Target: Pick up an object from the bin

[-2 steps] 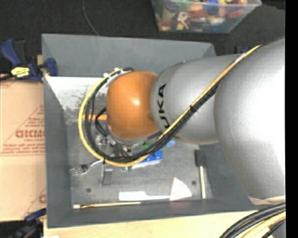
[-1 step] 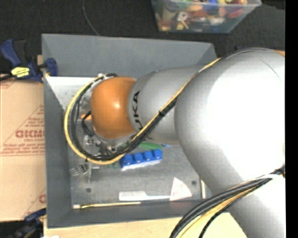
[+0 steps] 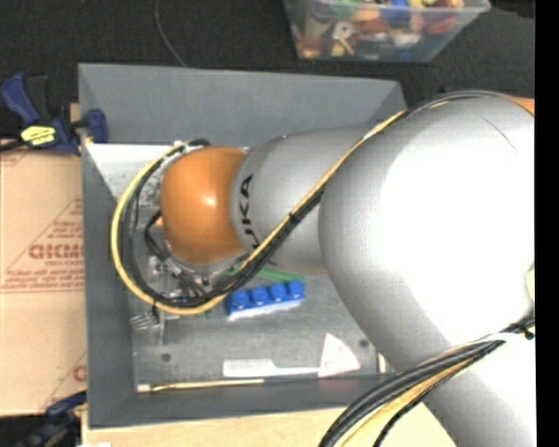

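The silver arm [image 3: 419, 240] looms closest, its orange wrist cover [image 3: 200, 203] above the hand [image 3: 156, 307], which is low over the bin's [image 3: 102, 343] left floor. Whether it's apart or together, I can't make out. Just to its right lies a blue studded block [image 3: 265, 299], farther off a white wedge [image 3: 340, 354].

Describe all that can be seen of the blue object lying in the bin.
The blue object looks like a plastic block with a row of four rounded bumps along its upper side. It lies on the bin's grey floor near the middle, its right end higher in the view. The robot's arm overlaps its upper edge; something green shows just behind, contact unclear.
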You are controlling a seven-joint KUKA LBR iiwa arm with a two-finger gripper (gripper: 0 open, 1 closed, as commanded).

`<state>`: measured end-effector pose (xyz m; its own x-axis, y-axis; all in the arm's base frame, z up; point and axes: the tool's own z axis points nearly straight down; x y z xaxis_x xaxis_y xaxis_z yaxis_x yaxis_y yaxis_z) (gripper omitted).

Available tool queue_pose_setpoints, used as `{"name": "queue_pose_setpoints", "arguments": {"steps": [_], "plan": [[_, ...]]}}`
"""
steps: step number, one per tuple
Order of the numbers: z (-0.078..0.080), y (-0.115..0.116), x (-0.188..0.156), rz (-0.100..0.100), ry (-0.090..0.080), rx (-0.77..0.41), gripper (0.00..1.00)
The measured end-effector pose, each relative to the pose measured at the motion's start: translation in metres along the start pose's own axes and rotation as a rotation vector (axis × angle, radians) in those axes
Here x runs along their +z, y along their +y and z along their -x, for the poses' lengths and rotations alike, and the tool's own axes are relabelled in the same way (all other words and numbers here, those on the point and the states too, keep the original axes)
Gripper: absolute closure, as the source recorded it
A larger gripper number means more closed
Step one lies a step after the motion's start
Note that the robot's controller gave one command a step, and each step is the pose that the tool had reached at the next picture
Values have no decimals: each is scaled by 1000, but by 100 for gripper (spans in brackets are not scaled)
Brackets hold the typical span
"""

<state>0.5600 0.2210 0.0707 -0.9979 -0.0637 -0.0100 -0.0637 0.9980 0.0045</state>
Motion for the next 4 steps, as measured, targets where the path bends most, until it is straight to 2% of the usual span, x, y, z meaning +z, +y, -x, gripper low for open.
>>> {"name": "queue_pose_setpoints", "arguments": {"steps": [1, 2, 3, 4], "plan": [[7, -55, -1, -2, 5, -146, 0], [9, -70, -1, 1, 1, -149, 0], [8, -59, -2, 3, -3, -149, 100], [8, -59, -2, 3, -3, -148, 100]]}}
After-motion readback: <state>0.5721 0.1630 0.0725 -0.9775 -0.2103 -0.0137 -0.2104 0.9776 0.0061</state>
